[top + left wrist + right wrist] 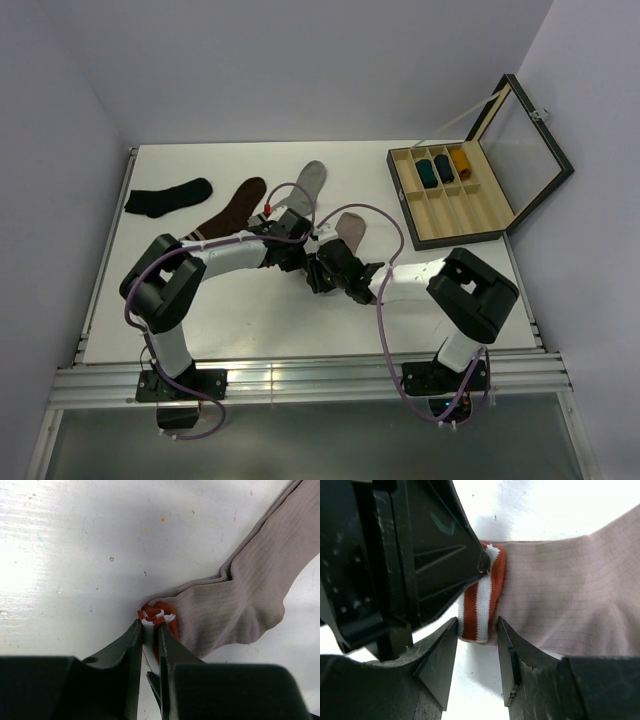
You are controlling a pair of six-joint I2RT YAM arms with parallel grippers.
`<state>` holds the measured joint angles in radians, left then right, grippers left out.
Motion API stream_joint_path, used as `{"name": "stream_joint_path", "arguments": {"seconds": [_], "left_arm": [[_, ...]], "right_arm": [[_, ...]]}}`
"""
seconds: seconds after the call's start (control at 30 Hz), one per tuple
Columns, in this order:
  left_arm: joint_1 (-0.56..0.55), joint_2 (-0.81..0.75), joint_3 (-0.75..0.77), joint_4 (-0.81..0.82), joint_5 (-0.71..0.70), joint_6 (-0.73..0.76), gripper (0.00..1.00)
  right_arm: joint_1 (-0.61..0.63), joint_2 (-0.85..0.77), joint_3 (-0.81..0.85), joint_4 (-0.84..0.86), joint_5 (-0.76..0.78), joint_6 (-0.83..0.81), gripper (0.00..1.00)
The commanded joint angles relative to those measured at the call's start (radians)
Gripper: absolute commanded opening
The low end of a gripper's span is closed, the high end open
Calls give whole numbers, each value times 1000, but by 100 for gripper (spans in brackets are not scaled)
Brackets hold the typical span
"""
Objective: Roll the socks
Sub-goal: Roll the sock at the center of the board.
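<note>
**sockwatcher:** So where's the pink sock (240, 600) sitting? The overhead view is mostly arms.

**yam_fan:** It's mid-table (250, 320), right where the two wrists meet. The foot lies flat and angles away toward the far right. The red-and-white cuff (480, 605) is bunched into a small curl at the near end.

**sockwatcher:** And who's got hold of it?

**yam_fan:** The left gripper (150, 630), for sure. Its jaws are almost together, pinching the cuff, and the stripes poke out just past the tips. The right gripper (477, 622) comes in from the other side. Its jaws are spread, one on each side of the same cuff, and both look like they're right up against the fabric. I honestly can't tell if it's squeezing or just bracketing it. The two grippers are practically nose to nose.

**sockwatcher:** Grey sock (312, 180)?

**yam_fan:** It's lying flat toward the far edge, just beyond the left wrist, with nothing touching it. Its near end is hidden behind the arm.

**sockwatcher:** Anything else on there?

**yam_fan:** The brown sock (232, 210) is just left of the grey one. The black sock (168, 197) is further left, near the far-left corner. An open box (470, 215) sits at the far right, lid up, with three rolled bundles in its back compartments.
</note>
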<state>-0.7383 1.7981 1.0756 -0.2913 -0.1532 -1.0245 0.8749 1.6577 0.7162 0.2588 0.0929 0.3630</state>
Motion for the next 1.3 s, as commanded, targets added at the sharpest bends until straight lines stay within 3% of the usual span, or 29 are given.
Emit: {"name": "stream_joint_path", "arguments": {"seconds": [0.0, 0.2, 0.57, 1.07, 1.27], "left_arm": [[-4, 12, 9, -39, -29, 1, 10], [27, -11, -39, -23, -20, -23, 10], [50, -23, -43, -45, -40, -65, 9], [56, -26, -52, -32, -13, -40, 9], [56, -28, -49, -31, -13, -32, 9]], "right_arm": [[30, -67, -15, 66, 28, -41, 45], [32, -165, -107, 163, 59, -65, 47], [49, -101, -89, 304, 41, -122, 46], [50, 66, -35, 249, 19, -108, 41], [49, 27, -46, 208, 62, -82, 41]]}}
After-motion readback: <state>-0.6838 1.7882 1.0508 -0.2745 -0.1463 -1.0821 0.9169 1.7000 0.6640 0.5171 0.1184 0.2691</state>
